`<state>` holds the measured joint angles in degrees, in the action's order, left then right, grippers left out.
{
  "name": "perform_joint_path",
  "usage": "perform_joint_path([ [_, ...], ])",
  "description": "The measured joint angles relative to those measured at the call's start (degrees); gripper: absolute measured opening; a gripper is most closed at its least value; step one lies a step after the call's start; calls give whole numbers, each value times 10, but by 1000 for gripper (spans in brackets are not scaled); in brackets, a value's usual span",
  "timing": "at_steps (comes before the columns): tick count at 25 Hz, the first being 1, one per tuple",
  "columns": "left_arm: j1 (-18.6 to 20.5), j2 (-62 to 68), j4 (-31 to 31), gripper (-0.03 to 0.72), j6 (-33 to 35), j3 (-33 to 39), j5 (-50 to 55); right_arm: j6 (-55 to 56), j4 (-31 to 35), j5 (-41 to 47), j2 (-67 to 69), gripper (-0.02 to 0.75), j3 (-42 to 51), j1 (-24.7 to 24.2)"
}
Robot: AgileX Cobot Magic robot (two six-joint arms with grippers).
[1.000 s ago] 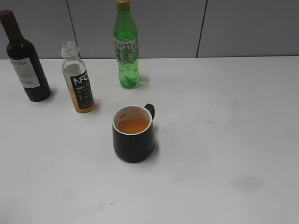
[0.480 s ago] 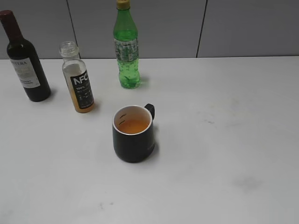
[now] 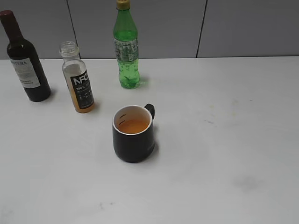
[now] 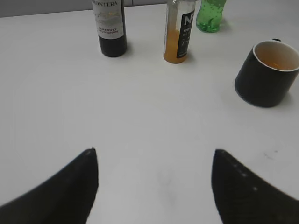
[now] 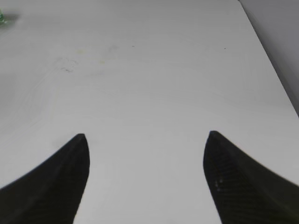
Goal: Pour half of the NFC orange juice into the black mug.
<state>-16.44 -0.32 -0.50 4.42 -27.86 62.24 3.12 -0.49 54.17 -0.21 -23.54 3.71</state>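
With both tools, left tool (image 4: 154, 186) and right tool (image 5: 145, 179), gaping empty, I judged the uncapped NFC orange juice (image 3: 78, 79) near the bench's far-left corner light, slick and squeezable, best gripped mid-label.

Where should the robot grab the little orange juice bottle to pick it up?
Probably around the labelled middle of the small clear plastic NFC orange juice bottle, coming from the front. It stands upright and uncapped, so a level side grip should avoid spills; the dark glass wine bottle crowds one side.

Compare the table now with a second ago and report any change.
Nothing visibly changed. The NFC orange juice stays upright and uncapped, the black mug still holds juice, and the wine bottle and green soda bottle have not moved.
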Motion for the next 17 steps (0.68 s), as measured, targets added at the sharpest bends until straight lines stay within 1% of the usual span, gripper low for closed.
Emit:
perform_joint_path([
  [6,1,0,0,578,0,0,0,0,0,0,0,575,0,0],
  [9,15,0,0,578,0,0,0,0,0,0,0,575,0,0],
  [11,38,0,0,578,0,0,0,0,0,0,0,575,0,0],
  [15,97,0,-1,578,0,0,0,0,0,0,0,575,0,0],
  [17,116,0,-1,578,0,0,0,0,0,0,0,575,0,0],
])
